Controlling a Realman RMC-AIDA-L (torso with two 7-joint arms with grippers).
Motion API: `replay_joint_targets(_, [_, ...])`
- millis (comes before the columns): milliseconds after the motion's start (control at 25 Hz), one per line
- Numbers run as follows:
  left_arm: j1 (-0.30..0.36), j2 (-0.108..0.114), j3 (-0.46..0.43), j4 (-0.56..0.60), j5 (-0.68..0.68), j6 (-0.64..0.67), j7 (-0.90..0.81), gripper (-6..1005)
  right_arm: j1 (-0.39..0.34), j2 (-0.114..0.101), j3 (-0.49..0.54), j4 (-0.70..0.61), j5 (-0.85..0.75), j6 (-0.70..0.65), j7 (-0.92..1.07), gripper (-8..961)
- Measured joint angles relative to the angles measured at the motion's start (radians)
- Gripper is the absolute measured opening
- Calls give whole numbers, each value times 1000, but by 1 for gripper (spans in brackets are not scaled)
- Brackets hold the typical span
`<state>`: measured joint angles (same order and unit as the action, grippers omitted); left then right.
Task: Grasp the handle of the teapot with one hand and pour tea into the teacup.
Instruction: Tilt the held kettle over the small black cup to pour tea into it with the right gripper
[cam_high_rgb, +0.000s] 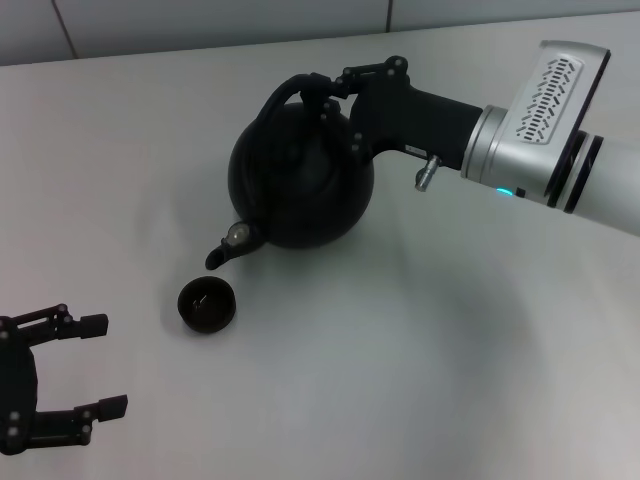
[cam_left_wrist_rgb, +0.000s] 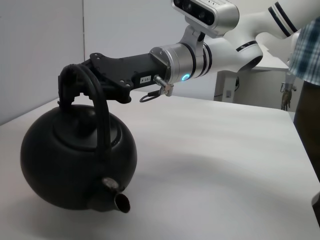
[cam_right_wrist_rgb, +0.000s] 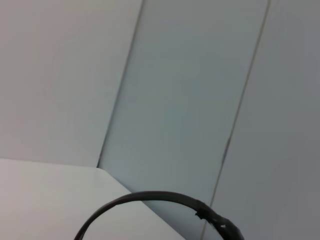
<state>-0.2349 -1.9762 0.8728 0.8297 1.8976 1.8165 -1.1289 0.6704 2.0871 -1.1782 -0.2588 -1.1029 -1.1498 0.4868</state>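
Reaching in from the robot's right side, the right gripper (cam_high_rgb: 335, 90) is clamped on the handle (cam_high_rgb: 285, 92), the tall black loop arching over the teapot (cam_high_rgb: 300, 185). Its black fingers (cam_left_wrist_rgb: 107, 82) close on the handle from both sides near the top of the arch, so the loop passes between them and the round body of the pot hangs below the grip.

Seen from the left wrist, the teapot is lifted clear of the white table (cam_high_rgb: 420, 350) and tipped forward, with its short spout (cam_left_wrist_rgb: 117, 200) angled downward and a faint shadow beneath it. The small lid knob (cam_high_rgb: 238, 235) sits on top of the pot, under the handle.

The teacup (cam_high_rgb: 207, 305), a tiny black bowl, stands upright on the table just below and slightly to the left of the spout tip. From the head view the spout mouth looks close to the cup's rim but apart from it; whether it is directly over the cup cannot be told.

The left gripper (cam_high_rgb: 95, 365) rests low at the near left corner, well apart from the cup and pot, its two fingers spread wide with nothing between them.

The right wrist view shows only a thin arc of the handle against a pale wall (cam_right_wrist_rgb: 190, 100).
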Motion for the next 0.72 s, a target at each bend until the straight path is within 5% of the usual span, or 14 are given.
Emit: replay_joint_targets(720, [8,0,-7,0,0,-4,0,837,-10,2,-83,-85,0,2,-62,94])
